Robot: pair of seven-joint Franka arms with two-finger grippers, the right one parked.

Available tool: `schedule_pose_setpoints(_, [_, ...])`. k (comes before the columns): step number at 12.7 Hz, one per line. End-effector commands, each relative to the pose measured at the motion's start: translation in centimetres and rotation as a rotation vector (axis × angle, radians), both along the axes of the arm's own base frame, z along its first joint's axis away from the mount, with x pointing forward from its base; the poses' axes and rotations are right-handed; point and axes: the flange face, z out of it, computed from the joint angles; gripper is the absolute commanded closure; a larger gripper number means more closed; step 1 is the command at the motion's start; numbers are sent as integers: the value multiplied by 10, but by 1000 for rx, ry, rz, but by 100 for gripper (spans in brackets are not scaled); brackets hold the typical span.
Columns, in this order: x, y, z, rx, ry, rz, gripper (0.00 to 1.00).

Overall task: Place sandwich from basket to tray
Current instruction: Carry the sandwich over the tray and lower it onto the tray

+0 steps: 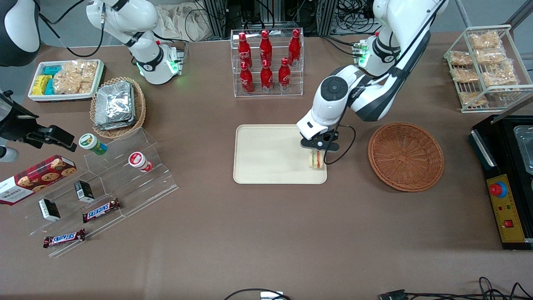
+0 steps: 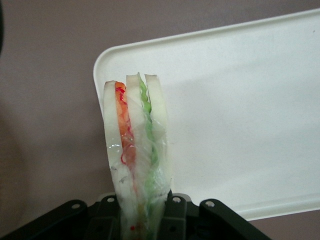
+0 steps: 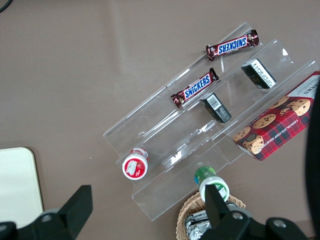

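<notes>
We see the sandwich (image 1: pixel 317 159) pinched in the gripper (image 1: pixel 317 155), at the tray (image 1: pixel 266 156) corner nearest the basket (image 1: pixel 406 156). The basket lies beside the tray, toward the working arm's end. A bottle rack (image 1: pixel 267 62) stands farther from the camera.

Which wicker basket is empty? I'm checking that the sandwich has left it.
The reddish-brown basket beside the tray is empty; the tan basket holds foil packets. The gripper holds the sandwich over the tray's edge.
</notes>
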Motion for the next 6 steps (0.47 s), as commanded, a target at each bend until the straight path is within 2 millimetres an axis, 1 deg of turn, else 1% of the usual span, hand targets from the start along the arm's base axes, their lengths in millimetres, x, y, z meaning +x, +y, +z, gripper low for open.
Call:
schedule_pose_setpoints(1, [-2, -25, -22, 4, 2, 3, 74])
schedule_pose_setpoints(2, [-2, -26, -32, 12, 3, 4, 74])
schedule_pose_setpoints(4, [-10, -33, -44, 27, -5, -13, 74])
schedule_pose_setpoints(6, [-12, -34, -54, 35, -7, -27, 74])
